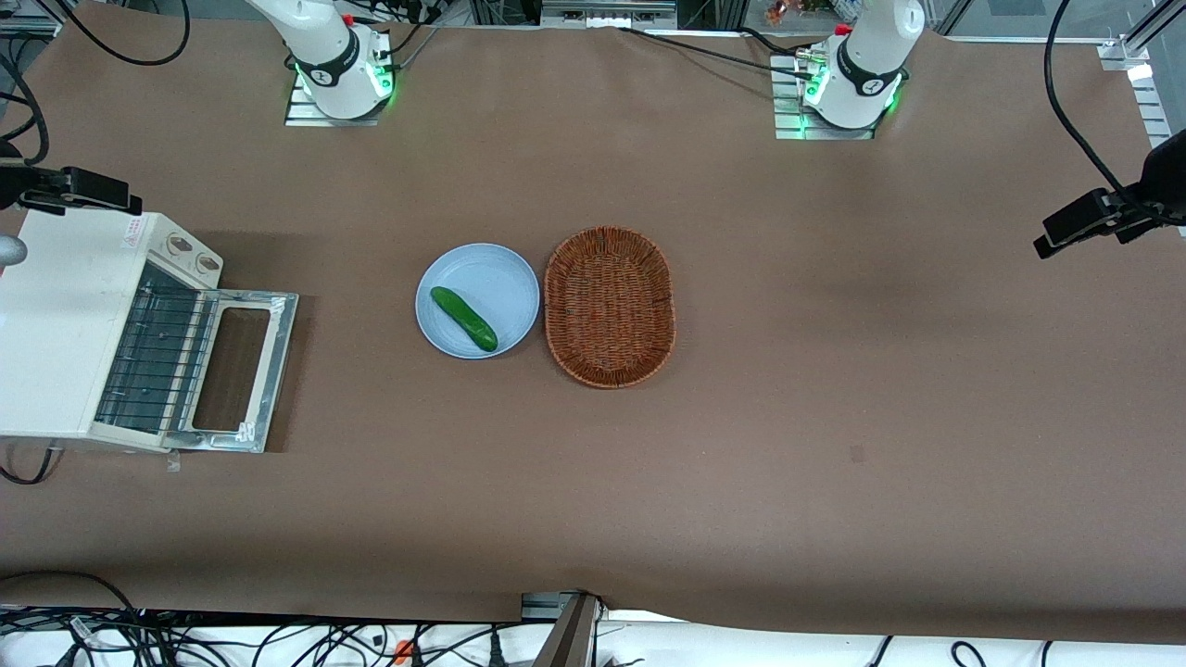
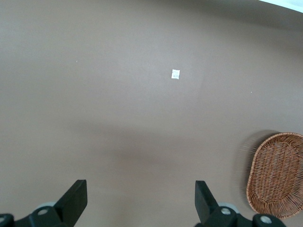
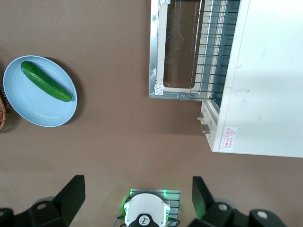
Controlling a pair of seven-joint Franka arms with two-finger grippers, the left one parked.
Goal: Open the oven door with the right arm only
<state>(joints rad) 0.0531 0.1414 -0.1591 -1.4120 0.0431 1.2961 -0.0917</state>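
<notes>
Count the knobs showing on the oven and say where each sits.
2. Both knobs sit on the oven front beside the lowered oven door. The open gripper hovers high above the table.

Right arm's end effector (image 3: 137, 194) hangs high — fingers (image 3: 71, 191) spread wide.

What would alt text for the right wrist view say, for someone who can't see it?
The oven door lies dropped fully open, flat on the table in front of the cream oven, its wire rack exposed. The open gripper hangs high above the table, apart from the door, holding nothing. A cucumber lies on a light blue plate beside a basket's edge.
</notes>
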